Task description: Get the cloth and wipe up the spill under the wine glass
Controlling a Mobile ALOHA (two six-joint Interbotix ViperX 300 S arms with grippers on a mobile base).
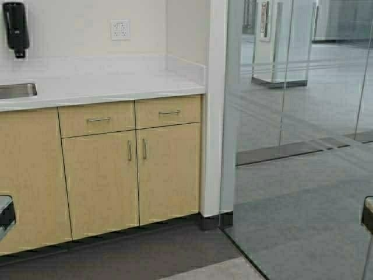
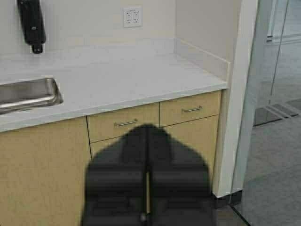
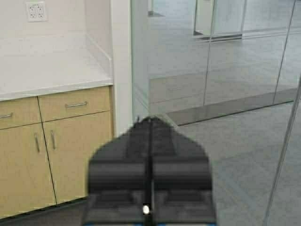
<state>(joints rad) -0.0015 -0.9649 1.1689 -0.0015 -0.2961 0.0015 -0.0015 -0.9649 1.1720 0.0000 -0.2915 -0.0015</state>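
Observation:
The cloth, the wine glass and the spill are out of view in all three views. My left gripper [image 2: 147,128] is shut with nothing between its fingers; it is held in the air and points at the wooden cabinet front below the counter. My right gripper [image 3: 150,119] is shut and empty too, facing the white corner post where the cabinets meet a glass wall. In the high view only a dark piece of the left arm [image 1: 6,214] shows at the left edge and a piece of the right arm [image 1: 367,213] at the right edge.
A white countertop [image 1: 111,86] runs along the wall above light wooden cabinets [image 1: 134,175]. A steel sink [image 1: 16,90] lies at its left, with a black soap dispenser [image 1: 15,26] and a wall outlet [image 1: 120,29] above. A glass wall [image 1: 291,146] stands to the right.

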